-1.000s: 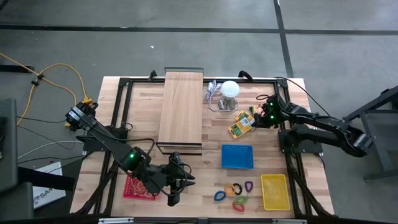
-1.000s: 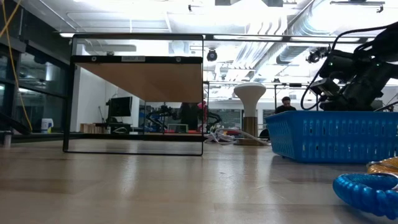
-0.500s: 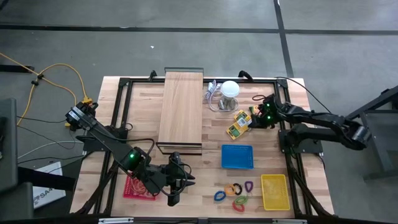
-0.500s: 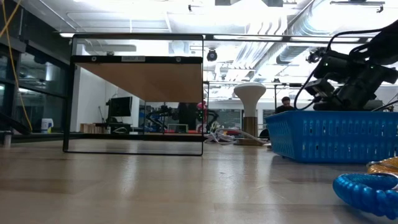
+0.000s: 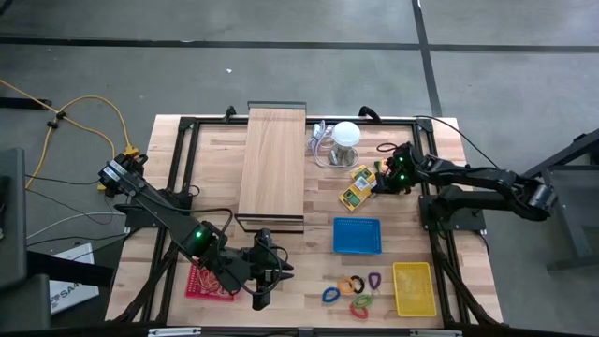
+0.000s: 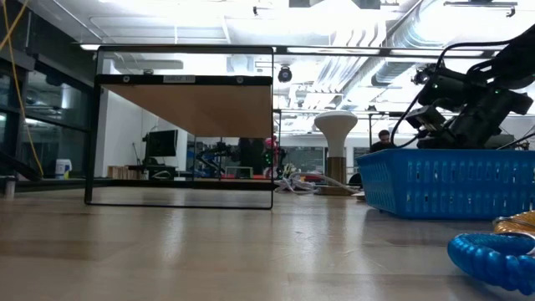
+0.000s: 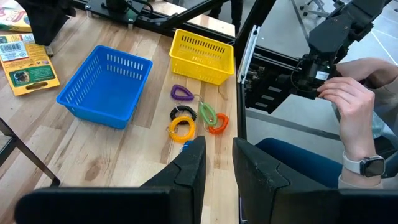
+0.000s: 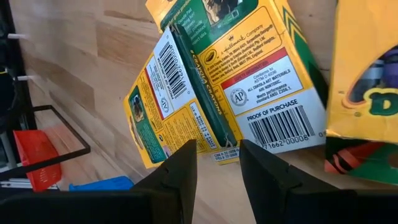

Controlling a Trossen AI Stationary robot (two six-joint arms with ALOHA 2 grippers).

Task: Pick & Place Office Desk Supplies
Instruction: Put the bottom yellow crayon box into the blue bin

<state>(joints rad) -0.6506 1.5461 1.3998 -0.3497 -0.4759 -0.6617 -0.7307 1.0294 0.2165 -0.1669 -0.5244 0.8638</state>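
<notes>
Right of centre in the high view, two yellow-orange packs (image 5: pixel 358 186) lie flat on the table (image 5: pixel 215 168), their long axes slanting from lower left to upper right, printed with green panels and barcodes. Just beside their right edge hovers the right gripper (image 5: pixel 382 180), fingers (image 8: pixel 176 180) slightly parted, holding nothing. Low in the frame, the left gripper (image 5: pixel 259 298) sits by the red basket (image 5: pixel 198 282), jaws a little apart and empty. Coloured loop clips (image 5: pixel 351 291) lie at lower right, between the blue basket (image 5: pixel 357 236) and yellow basket (image 5: pixel 413 287).
</notes>
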